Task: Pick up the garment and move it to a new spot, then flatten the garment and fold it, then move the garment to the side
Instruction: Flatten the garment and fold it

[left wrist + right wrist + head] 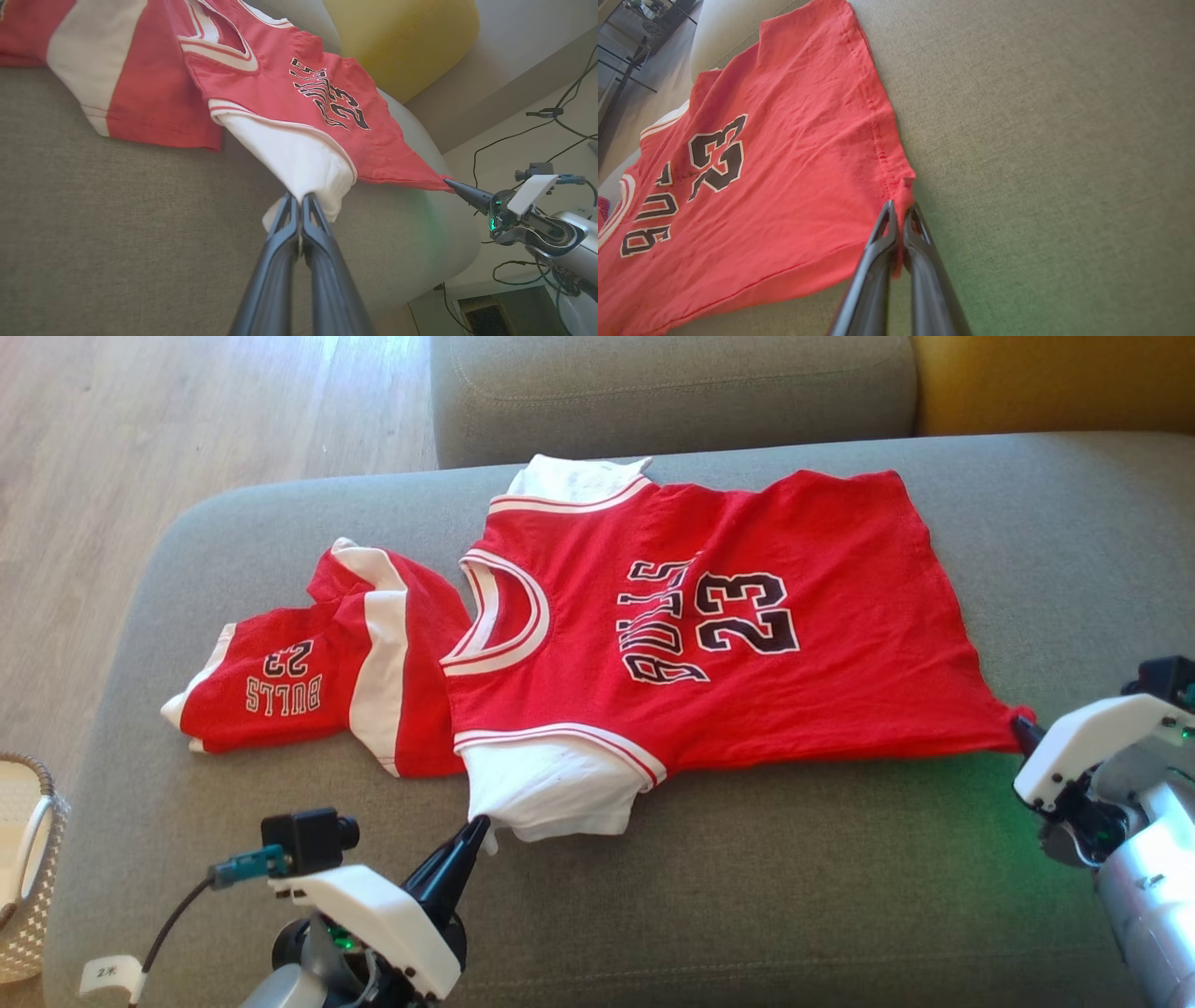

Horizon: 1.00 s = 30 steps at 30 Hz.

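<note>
The garment [747,644] is a red "BULLS 23" jersey top with white sleeves, lying spread flat on the grey sofa seat [747,896]. My left gripper [481,823] is shut on the near white sleeve's edge, seen close in the left wrist view [299,198] where the garment [289,93] stretches away. My right gripper [1019,723] is shut on the near hem corner; in the right wrist view the gripper [900,207] pinches the red garment [761,186] at that corner. The left wrist view also catches the right gripper [448,182] holding the corner.
Red and white matching shorts [308,681] lie crumpled just left of the top, partly under its collar side. A woven basket [28,868] stands off the seat's left edge. A grey backrest [672,392] and yellow cushion [1055,383] sit behind.
</note>
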Available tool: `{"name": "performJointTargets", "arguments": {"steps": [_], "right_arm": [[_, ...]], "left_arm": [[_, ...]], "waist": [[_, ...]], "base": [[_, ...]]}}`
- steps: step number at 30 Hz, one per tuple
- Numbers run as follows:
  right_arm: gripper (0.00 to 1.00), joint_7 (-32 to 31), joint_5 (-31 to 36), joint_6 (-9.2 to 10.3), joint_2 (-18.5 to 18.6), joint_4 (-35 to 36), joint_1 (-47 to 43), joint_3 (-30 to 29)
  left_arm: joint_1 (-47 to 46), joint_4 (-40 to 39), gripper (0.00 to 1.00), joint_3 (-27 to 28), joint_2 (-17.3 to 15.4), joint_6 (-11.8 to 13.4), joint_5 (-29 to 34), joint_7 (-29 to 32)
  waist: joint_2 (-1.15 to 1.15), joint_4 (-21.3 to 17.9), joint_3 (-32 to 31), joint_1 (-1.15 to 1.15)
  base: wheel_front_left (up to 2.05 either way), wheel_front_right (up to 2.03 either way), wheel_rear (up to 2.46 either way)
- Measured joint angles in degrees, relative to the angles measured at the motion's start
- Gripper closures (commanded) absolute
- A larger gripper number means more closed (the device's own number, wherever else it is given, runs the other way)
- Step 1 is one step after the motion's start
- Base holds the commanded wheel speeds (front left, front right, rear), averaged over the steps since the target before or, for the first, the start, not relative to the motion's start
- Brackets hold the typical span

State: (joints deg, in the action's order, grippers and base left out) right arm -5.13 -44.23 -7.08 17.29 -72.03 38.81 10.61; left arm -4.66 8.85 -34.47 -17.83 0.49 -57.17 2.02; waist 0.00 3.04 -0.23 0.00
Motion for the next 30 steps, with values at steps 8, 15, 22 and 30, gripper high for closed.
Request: {"name": "performJointTargets", "arguments": {"steps": [8, 15, 22, 30], "right_arm": [[1.0, -4.03, -0.2, -0.01, 1.05, 1.91, -2.99, 1.94], [1.0, -10.83, -0.64, -0.01, 2.92, 7.17, -7.44, 5.31], [1.0, -16.86, -3.04, -0.01, 6.67, 14.29, -11.32, 6.58], [1.0, -24.66, -5.36, -0.01, 8.89, 21.54, -16.29, 7.23]], "left_arm": [[2.24, -1.9, 1.0, -0.07, -0.85, 0.87, -0.51, 1.36], [4.47, -3.26, 1.0, 0.02, -1.7, 1.12, -2.24, 2.23], [6.86, -5.27, 1.0, 0.03, -3.59, 1.53, -3.37, 3.56], [8.95, -7.69, 1.0, -0.29, -5.52, 2.03, -5.04, 7.12]], "waist": [[0.0, 0.03, -0.4, 0.0], [0.0, -0.11, -1.55, 0.0], [0.0, -0.43, -2.94, 0.0], [0.0, -0.58, -3.54, 0.0]], "base": [[0.0, 0.0, 0.0], [0.0, 0.0, 0.0], [0.0, 0.0, 0.0], [0.0, 0.0, 0.0]]}}
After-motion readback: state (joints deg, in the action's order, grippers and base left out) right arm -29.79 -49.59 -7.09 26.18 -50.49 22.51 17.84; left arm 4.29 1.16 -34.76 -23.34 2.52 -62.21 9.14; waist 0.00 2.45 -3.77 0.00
